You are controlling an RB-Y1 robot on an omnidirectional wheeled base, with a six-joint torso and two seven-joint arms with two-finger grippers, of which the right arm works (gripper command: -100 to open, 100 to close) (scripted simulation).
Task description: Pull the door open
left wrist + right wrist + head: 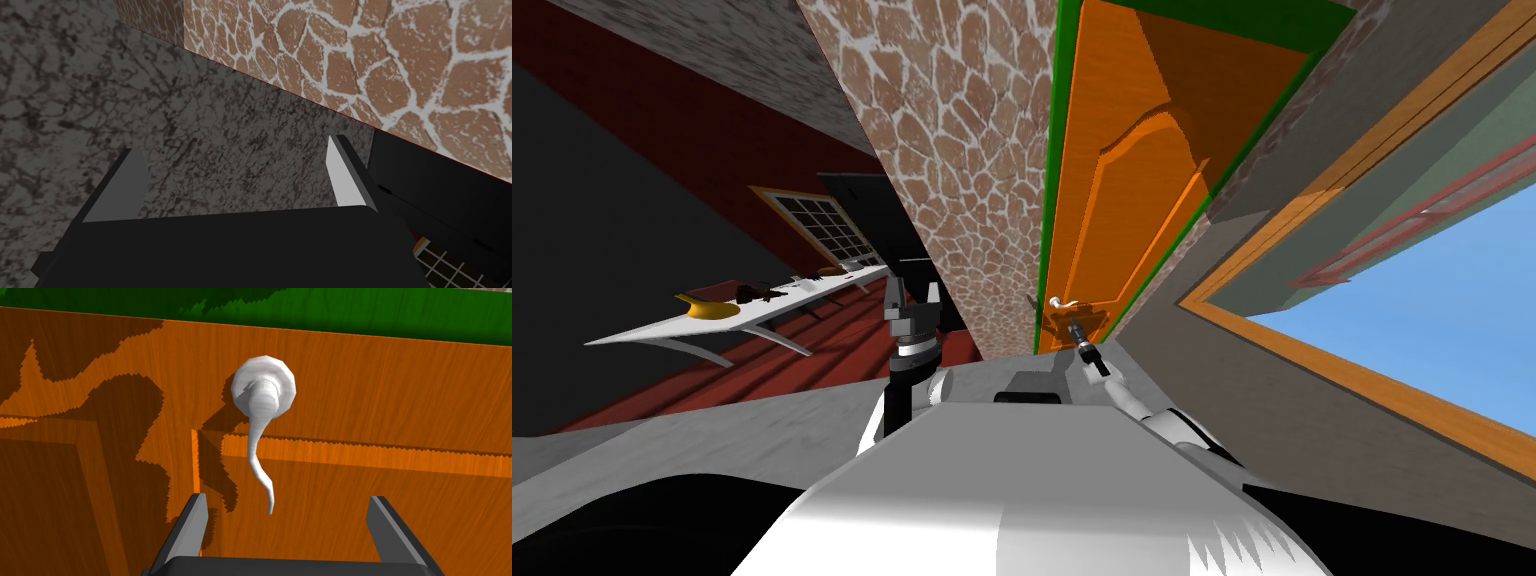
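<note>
Facing the orange door (400, 413) squarely, the right gripper (287, 498) was aligned with the white lever handle (264, 390), the task's point of action. The handle was mounted close to the door edge that meets the green frame (350, 313). In the head view that edge lay beside the stone-patterned wall (962, 150). The door appeared seated in its frame, so the pull was judged not yet begun.

The lever ran from its round rosette toward the gripper. Its thin tip ended within the gap between the two fingers, apart from both. The fingers stood wide and held nothing. This spread was judged deliberate: a wide gap admits the lever without contact, and the fingers can close once they bracket it. The gripper also appeared to be short of the door face, which leaves room to advance.

Right arm pose: the arm reached forward from the shoulder with the forearm nearly straight. In the head view the gripper pointed at the handle and sat just beside it.

Left arm pose: the left gripper (914, 292) was raised upright, near the corner of the stone-patterned wall and well apart from the handle. Its fingers were likewise wide and empty. It was judged to be parked where it would not obstruct the working arm.
</note>
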